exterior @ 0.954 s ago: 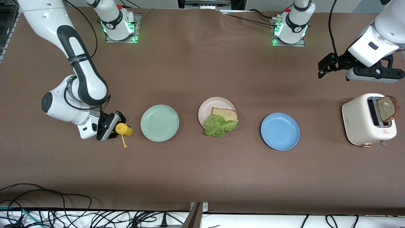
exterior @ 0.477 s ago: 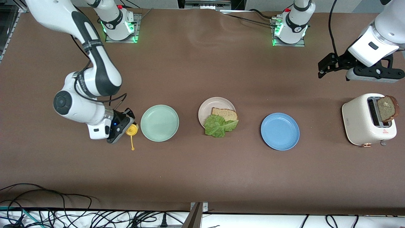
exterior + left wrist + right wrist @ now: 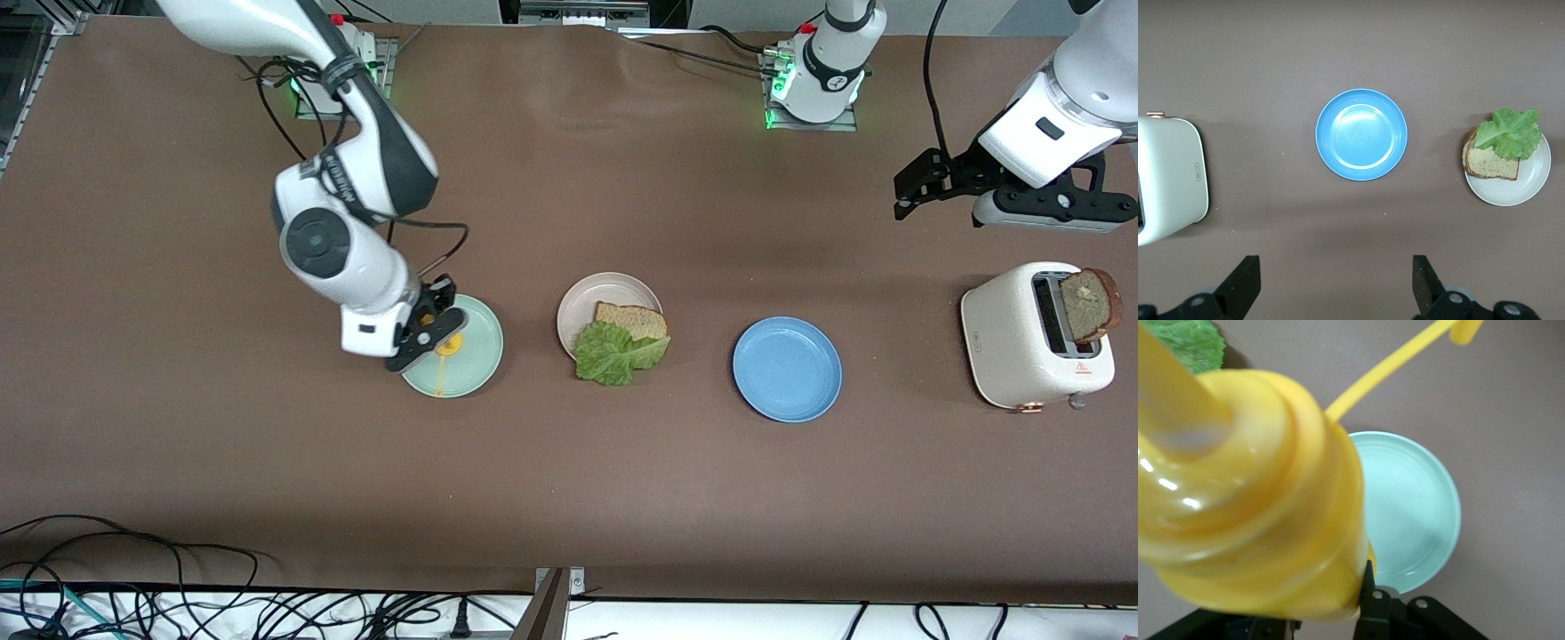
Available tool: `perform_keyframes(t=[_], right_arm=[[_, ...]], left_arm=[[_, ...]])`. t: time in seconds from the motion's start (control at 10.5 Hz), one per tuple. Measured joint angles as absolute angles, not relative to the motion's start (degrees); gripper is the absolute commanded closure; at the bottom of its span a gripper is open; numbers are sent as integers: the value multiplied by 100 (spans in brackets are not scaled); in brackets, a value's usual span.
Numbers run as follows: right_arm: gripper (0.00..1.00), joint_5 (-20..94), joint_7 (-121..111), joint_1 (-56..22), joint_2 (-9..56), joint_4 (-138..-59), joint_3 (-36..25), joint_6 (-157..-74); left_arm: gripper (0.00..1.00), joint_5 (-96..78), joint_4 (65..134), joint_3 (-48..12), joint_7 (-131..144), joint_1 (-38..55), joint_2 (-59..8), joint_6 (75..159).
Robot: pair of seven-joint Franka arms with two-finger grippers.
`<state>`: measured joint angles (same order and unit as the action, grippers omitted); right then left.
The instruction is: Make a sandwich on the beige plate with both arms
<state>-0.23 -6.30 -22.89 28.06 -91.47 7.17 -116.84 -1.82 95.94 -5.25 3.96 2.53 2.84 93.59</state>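
Observation:
The beige plate (image 3: 597,302) holds one brown bread slice (image 3: 633,320) with a green lettuce leaf (image 3: 613,353) lying on it and hanging over the rim. Both show in the left wrist view, the plate (image 3: 1511,187) and the leaf (image 3: 1509,132). A second bread slice (image 3: 1090,304) stands in the white toaster (image 3: 1031,333). My right gripper (image 3: 433,327) is shut on a yellow squeeze bottle (image 3: 444,342), held over the mint green plate (image 3: 462,364); the bottle (image 3: 1251,507) fills the right wrist view. My left gripper (image 3: 920,185) is open and empty, up over the table by the toaster.
A blue plate (image 3: 787,368) lies between the beige plate and the toaster. The bottle's loose cap strap (image 3: 439,378) hangs over the green plate. Cables run along the table edge nearest the camera.
My right arm has lifted the yellow bottle from the table and carried it toward the beige plate, from beside the mint green plate to over it. The left arm has not moved.

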Motion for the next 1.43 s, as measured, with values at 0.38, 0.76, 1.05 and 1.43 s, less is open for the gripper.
perform_keyframes(t=[0.38,0.76,1.05,1.43], right_arm=[[100,-293,612,-3614,3333,-8000,49,-10441],[100,-387,1142,-4761,4081,-7242,-707,-9660],[100,-606,1208,-5279,4604,-6738,-1069,-9039],[100,-874,1209,-5601,5050,-6223,-1251,-8464]], left_arm=[[0,-182,9594,-523,396,253,284,9358],[0,-182,9594,-523,396,252,284,9359],[0,-182,9594,-522,396,252,284,9358],[0,-182,9594,-522,396,252,284,9358]])
